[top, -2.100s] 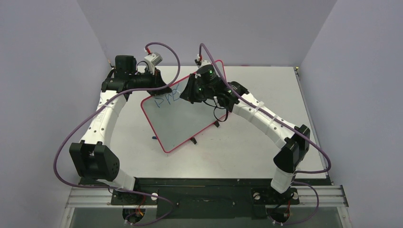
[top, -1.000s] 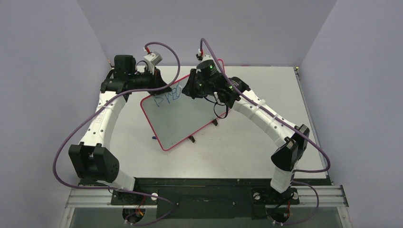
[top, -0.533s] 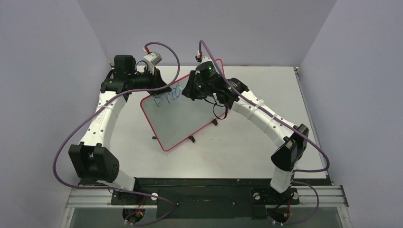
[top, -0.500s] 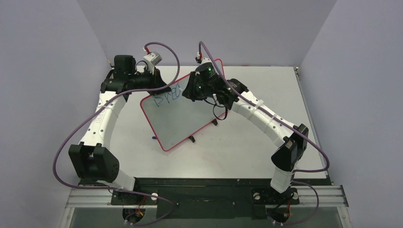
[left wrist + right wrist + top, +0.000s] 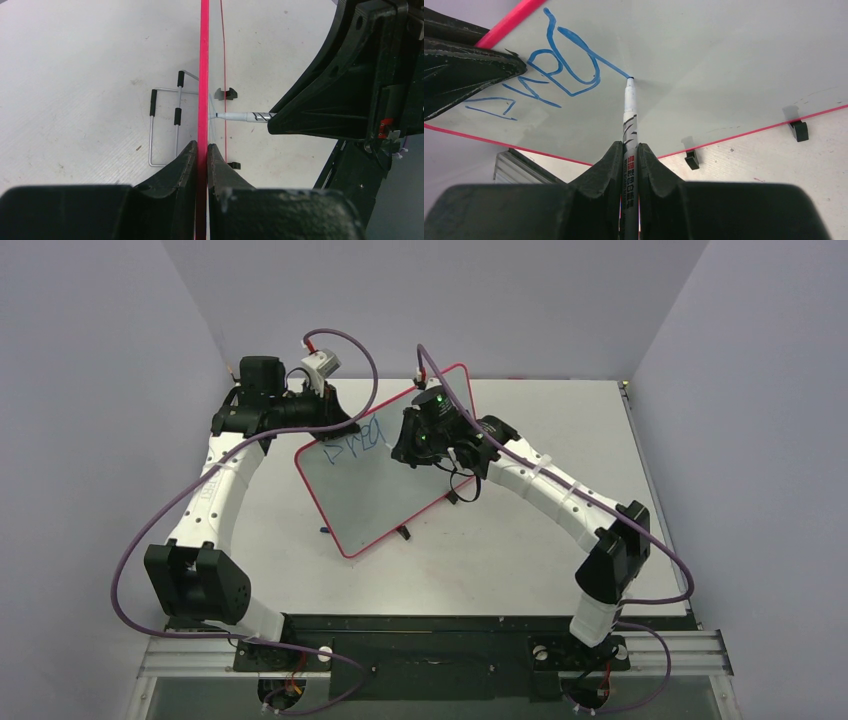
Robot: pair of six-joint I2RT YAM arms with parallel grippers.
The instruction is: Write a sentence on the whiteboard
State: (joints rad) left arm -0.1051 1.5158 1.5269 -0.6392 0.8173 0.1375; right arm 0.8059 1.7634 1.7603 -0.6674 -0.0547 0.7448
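While the table carries the job, the whiteboard stands propped on its clipped edge toward 11 o'clock of it, face slanted to my right arm. I judge that slant is why the left gripper is clamped on the red rim partway along the board's upper edge: it steadies the surface against pen pressure. The right gripper is closed round the marker, whose tip touches the board at the 3 o'clock end of the sentence. That blue writing is one wobbly row so far; I cannot read it as a word. The barrel's print is too small to read.
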